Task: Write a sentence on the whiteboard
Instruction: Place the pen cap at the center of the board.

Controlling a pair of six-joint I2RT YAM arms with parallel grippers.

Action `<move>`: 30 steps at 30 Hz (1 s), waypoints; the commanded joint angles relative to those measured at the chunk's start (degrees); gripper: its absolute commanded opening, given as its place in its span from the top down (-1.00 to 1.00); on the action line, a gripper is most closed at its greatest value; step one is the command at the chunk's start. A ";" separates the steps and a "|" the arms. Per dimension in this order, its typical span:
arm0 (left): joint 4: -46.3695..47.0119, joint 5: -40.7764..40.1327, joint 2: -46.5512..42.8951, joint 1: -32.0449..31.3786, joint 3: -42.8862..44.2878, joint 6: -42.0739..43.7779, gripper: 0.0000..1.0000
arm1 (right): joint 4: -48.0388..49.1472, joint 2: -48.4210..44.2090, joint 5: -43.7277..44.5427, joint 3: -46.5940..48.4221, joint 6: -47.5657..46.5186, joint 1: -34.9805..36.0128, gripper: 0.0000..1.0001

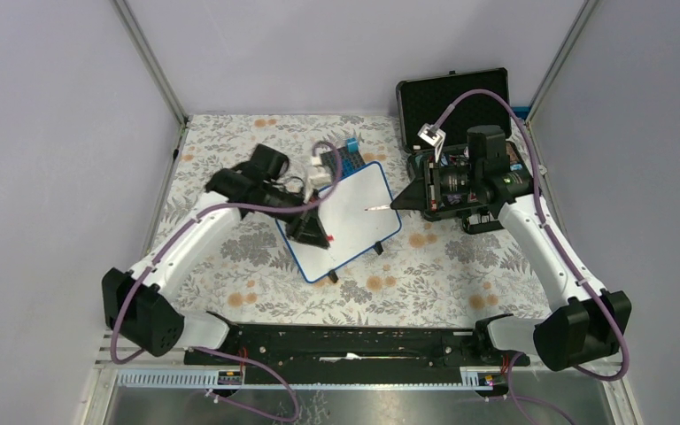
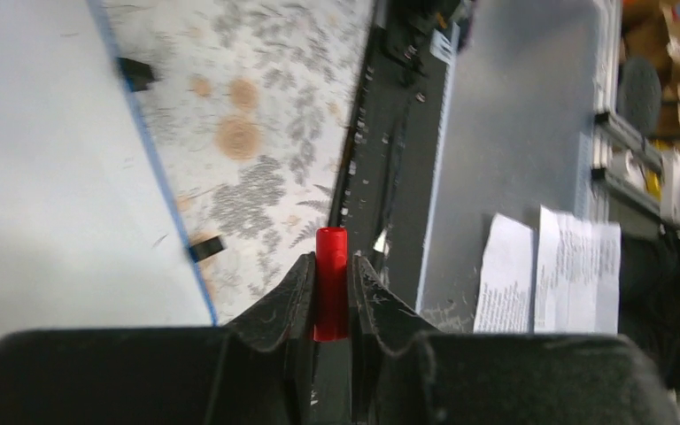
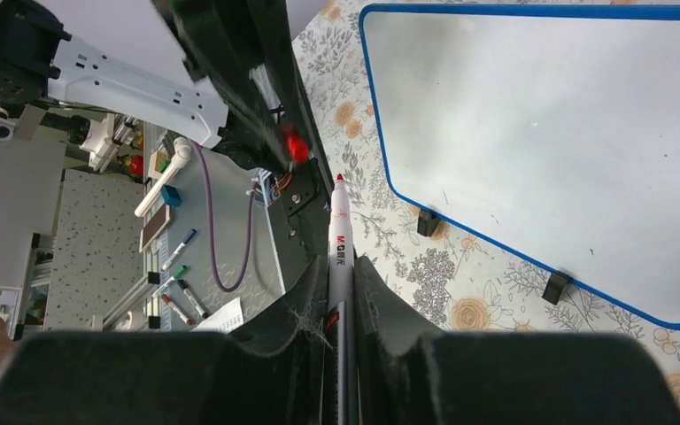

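Note:
The whiteboard [image 1: 354, 217] lies tilted on the floral cloth at mid-table, blue-rimmed with small black feet; its surface [image 3: 540, 133] shows only faint specks. My right gripper [image 1: 396, 204] is at the board's right edge, shut on a white marker [image 3: 339, 243]. The marker's uncapped red tip [image 3: 339, 181] points left, out over the board [image 1: 368, 209]. My left gripper [image 1: 317, 235] hangs over the board's left part, shut on a red marker cap [image 2: 330, 283] that stands up between its fingers. The board's blue rim [image 2: 155, 190] runs along the left of the left wrist view.
A black foam-lined case [image 1: 453, 97] stands open at the back right behind the right arm. A blue object [image 1: 351, 156] lies just behind the board. Off the table's near edge are spare markers [image 3: 177, 292] and printed papers [image 2: 549, 274].

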 commanded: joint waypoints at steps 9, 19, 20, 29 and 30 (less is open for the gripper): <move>7.15 -6.18 -8.02 40.08 0.46 -5.08 1.00 | 2.13 0.25 1.65 -3.28 -3.64 -0.90 1.00; 10.59 -17.72 -1.64 55.17 -10.69 4.16 1.00 | 3.44 2.22 6.26 -4.79 -7.27 2.55 1.00; 11.17 -18.67 -0.90 55.15 -12.05 4.66 1.00 | 3.56 2.45 7.00 -4.69 -7.72 3.62 1.00; 14.33 -21.35 6.09 54.33 -18.43 8.54 0.97 | 5.47 5.47 8.08 -3.64 -7.27 9.56 1.00; 14.79 -21.52 6.78 54.32 -18.83 8.55 0.96 | 5.77 5.66 8.04 -3.67 -6.97 9.84 1.00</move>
